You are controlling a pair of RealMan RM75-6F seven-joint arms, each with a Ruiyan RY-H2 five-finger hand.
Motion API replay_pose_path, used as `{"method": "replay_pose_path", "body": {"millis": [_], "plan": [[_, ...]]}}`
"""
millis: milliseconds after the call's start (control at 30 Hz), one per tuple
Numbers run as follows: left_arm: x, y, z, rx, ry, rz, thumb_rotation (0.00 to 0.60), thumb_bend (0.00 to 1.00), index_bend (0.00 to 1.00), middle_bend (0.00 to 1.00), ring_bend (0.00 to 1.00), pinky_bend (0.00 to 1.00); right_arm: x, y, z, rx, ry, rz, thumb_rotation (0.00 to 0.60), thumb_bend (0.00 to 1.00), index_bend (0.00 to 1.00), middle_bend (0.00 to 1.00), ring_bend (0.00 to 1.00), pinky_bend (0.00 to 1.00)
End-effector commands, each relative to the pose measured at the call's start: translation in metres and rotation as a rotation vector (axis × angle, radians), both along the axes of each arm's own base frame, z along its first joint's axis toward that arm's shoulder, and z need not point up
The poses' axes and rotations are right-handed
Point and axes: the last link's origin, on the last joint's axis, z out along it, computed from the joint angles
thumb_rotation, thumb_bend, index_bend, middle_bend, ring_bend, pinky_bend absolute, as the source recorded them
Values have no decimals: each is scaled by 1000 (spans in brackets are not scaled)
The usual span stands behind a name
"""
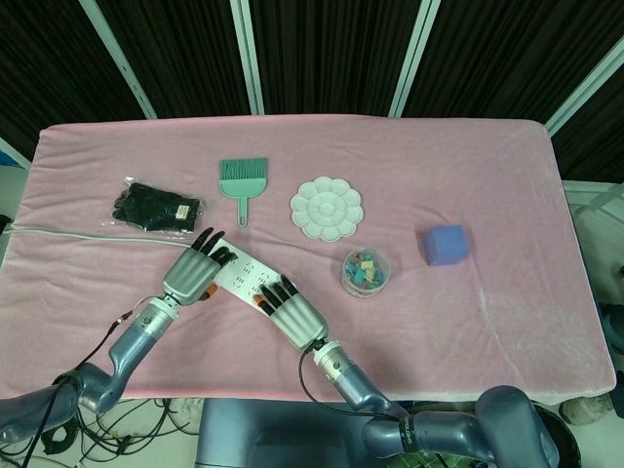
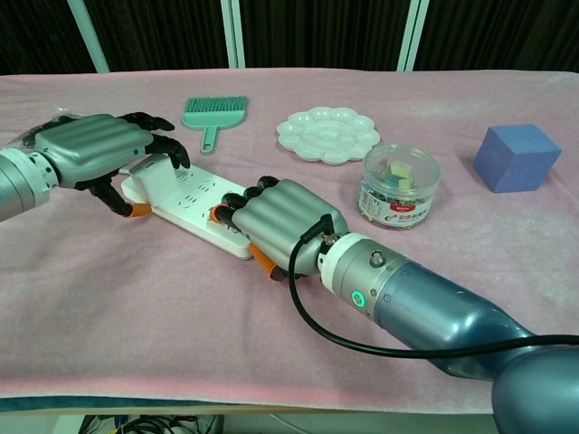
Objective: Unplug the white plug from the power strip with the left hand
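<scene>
Cloth lies bare in front of the power strip (image 2: 204, 210). Left hand (image 2: 95, 154) arches over its far-left end, fingers curled around the white plug (image 2: 156, 178) seated there. Right hand (image 2: 276, 223) presses the strip's near end, fingers together.

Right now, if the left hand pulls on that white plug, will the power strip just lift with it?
Probably not. The right hand rests on the near end of the power strip, which should pin it. The strip looks like rigid plastic, so it would likely tilt rather than bend. The white plug is smooth and boxy, so the left hand fingers may slip.
</scene>
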Motion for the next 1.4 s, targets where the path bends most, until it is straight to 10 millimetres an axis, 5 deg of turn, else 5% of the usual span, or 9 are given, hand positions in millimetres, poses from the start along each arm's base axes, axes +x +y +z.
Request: {"method": "replay_pose_path", "body": {"millis": [33, 900, 1400], "plan": [[0, 0, -2, -6, -1, -3, 600, 274, 280, 271, 0, 0, 0, 0, 0, 0, 1, 2, 600, 709, 197, 131, 147, 99], [3, 1, -5, 4, -33, -20, 600, 320, 375, 370, 0, 0, -5, -1, 1, -1, 3, -8, 600, 710, 203, 135, 148, 99], [0, 1, -7, -4, -14, -18, 600, 354, 383, 367, 0, 0, -9, 0, 0, 17, 28, -7, 600, 710, 304, 175, 148, 99]]}}
